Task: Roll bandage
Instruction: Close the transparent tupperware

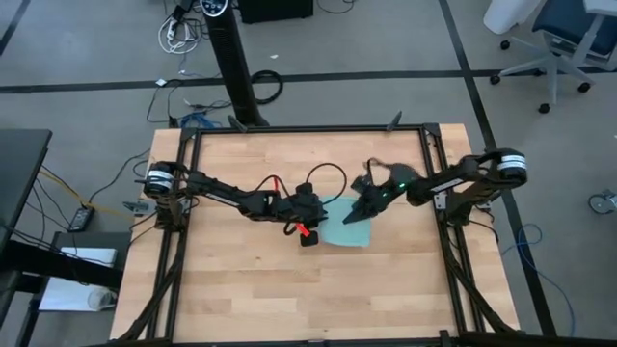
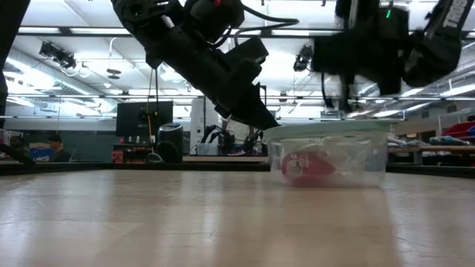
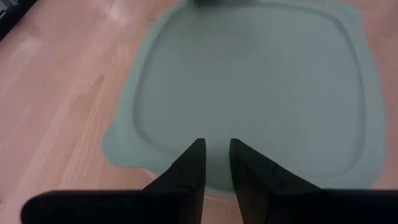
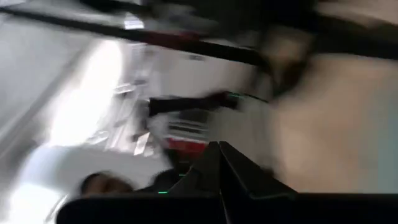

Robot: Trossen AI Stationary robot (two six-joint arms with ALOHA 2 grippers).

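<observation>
The bandage (image 2: 306, 167) is a small red roll lying on the floor of a clear square container (image 2: 367, 167), which stands on the table under a light-blue lid (image 1: 349, 229). In the left wrist view the lid (image 3: 249, 87) fills most of the picture. My left gripper (image 3: 216, 148) slants down at the lid's left edge (image 2: 276, 129), fingers a narrow gap apart with nothing between them. My right gripper (image 4: 219, 148) is shut and empty, hanging level above the lid's far right part (image 1: 362, 207). My left gripper comes at the lid from the table's left, slanting down, and its fingertips (image 2: 266, 121) stand at the lid's left rim (image 3: 214, 183). Whether they touch the rim I cannot tell.
Bare wooden table (image 1: 241, 289) lies on the near side and to the left of the container. Black frame rails (image 1: 308, 130) run along the table's edges. Beyond the table a person (image 2: 56, 147) sits in the room.
</observation>
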